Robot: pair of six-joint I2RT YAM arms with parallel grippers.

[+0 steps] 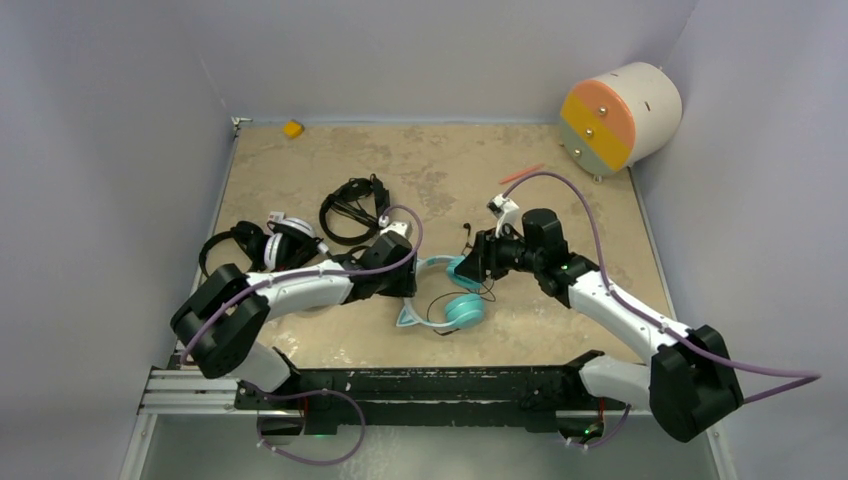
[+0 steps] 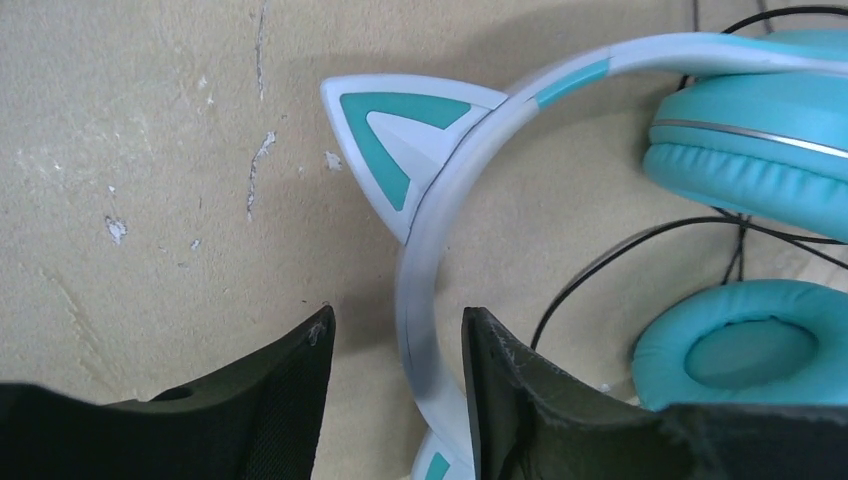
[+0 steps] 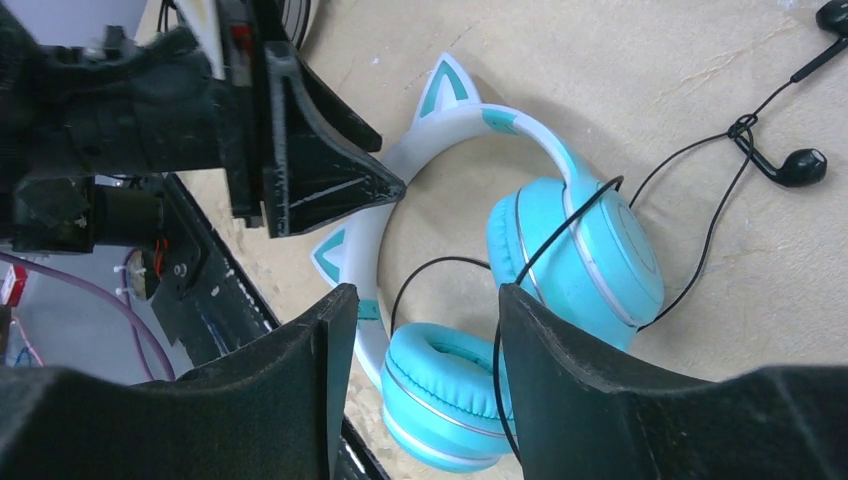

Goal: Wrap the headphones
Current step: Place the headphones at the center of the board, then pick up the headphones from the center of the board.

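- We see the teal headphones (image 1: pixel 445 300) mid-table (image 1: pixel 450 170), centre of top view, btw both pincers.
- Left pincer (image 2: pixel 397 320) is spread and straddles the headband (image 2: pixel 425 330), which runs lengthwise thru the gap; nearer arm, we judge.
- Right pincer (image 3: pixel 425 292) is spread and empty, above the earcups (image 3: pixel 575 250) & loose cable (image 3: pixel 445 259).

1. The table (image 1: pixel 440 160) has a tan, mottled top with pale scuffs and a few little chips, and plain grey walls (image 1: pixel 100 150) box it in.
2. There's a fat cylinder (image 1: pixel 620 117) tipped on its side at the far right corner. Cream body, and the round face is banded orange, yellow and pale green.
3. A thin red stick (image 1: pixel 522 173) lies slanted on the table, near that cylinder.
4. A small orange-yellow thing (image 1: pixel 292 128) sits at the far left edge, too tiny to make out.
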